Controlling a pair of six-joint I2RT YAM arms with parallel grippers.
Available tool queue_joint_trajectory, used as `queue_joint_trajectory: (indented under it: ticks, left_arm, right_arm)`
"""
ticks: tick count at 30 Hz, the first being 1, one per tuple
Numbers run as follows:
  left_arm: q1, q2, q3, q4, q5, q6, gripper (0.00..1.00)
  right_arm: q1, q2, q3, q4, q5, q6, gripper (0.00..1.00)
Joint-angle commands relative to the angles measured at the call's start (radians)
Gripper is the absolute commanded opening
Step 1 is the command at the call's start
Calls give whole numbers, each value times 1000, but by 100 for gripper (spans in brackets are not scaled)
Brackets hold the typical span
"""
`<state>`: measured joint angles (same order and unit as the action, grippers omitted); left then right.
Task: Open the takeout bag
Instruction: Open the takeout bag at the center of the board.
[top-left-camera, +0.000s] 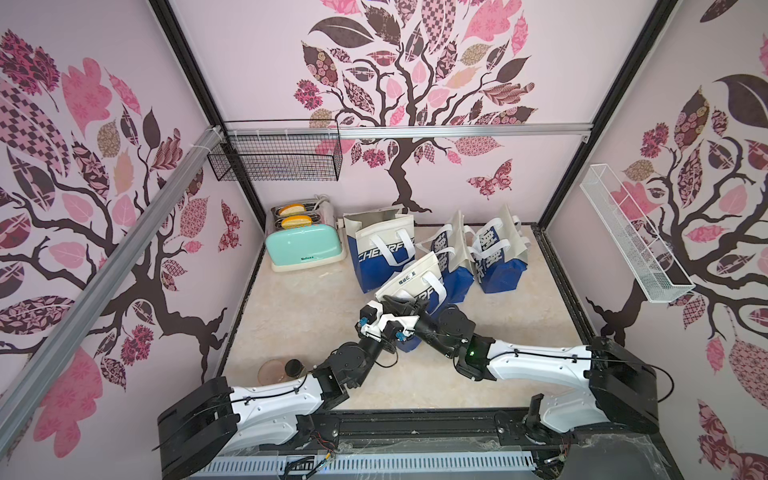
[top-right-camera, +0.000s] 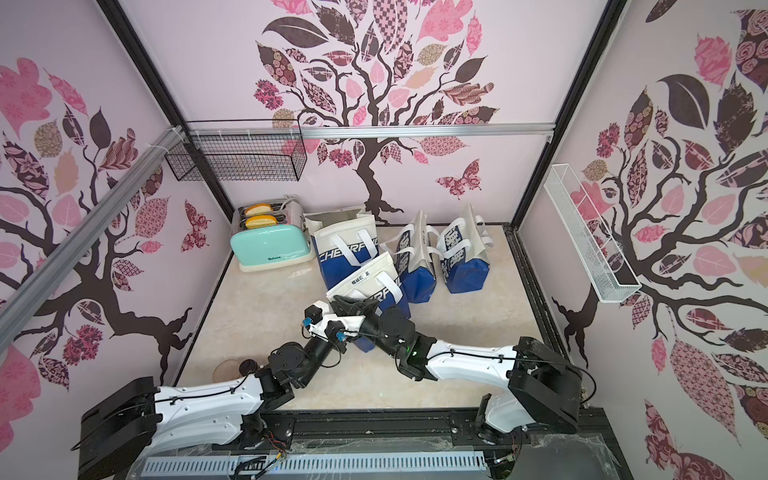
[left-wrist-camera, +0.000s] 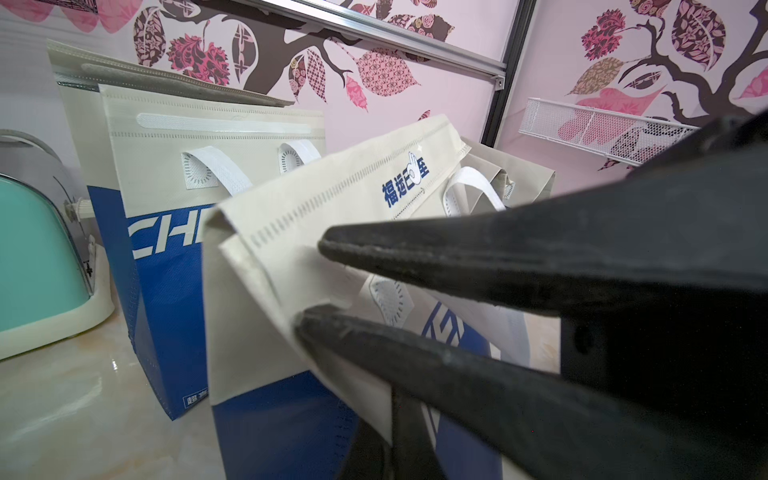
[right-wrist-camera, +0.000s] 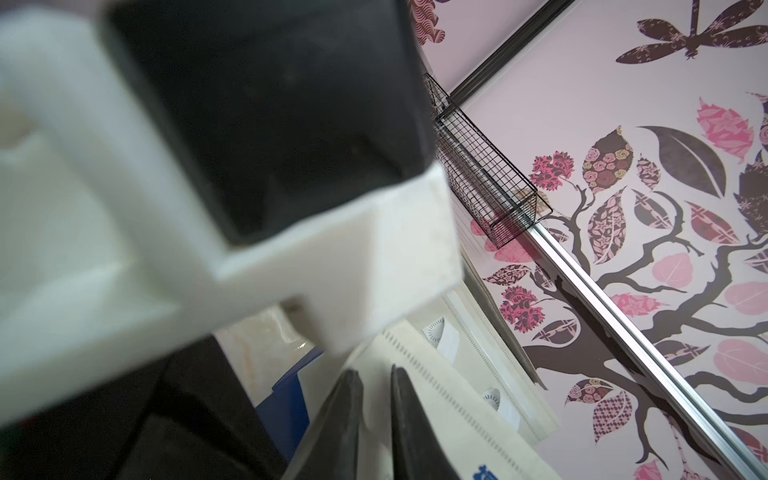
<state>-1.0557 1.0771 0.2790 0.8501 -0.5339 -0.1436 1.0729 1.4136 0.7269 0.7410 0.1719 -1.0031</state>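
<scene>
Grips made, opening not begun. Finds the cream-and-blue non-woven takeout bag (top-left-camera: 409, 279) tilted at mid-table on the pale marbled tabletop (top-left-camera: 291, 316), just in front of three similar bags (top-left-camera: 384, 249). Shows cream upper half, blue base, white strap handles, top flap folded over, mouth unspread. Clamps its near side panel in the left gripper (left-wrist-camera: 316, 284); seems to pinch the flap edge in the right gripper (right-wrist-camera: 374, 374), though blurred there. Leaves the pulling-apart to do.
</scene>
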Motion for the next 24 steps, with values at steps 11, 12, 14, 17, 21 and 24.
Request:
queue_joint_trajectory:
  ticks: [11, 12, 14, 17, 21, 24]
  left_arm:
    - [-17, -59, -10, -3, -16, -8, 0]
    - [-17, -59, -13, -3, -20, -11, 0]
    - [-16, -59, -15, -6, -26, -16, 0]
    - [-15, -58, -18, -11, -39, -25, 0]
    - [-7, -53, -18, -30, -60, -52, 0]
    - [2, -49, -21, -41, -73, -82, 0]
  right_arm:
    - [-8, -2, 69, 39, 167, 14, 0]
    - [-8, -6, 69, 45, 174, 9, 0]
    - [-10, -14, 70, 41, 188, 1, 0]
    - [-13, -29, 85, 12, 222, 1, 0]
    - [-35, -58, 90, -4, 221, 4, 0]
    - [-46, -87, 98, -79, 194, 8, 0]
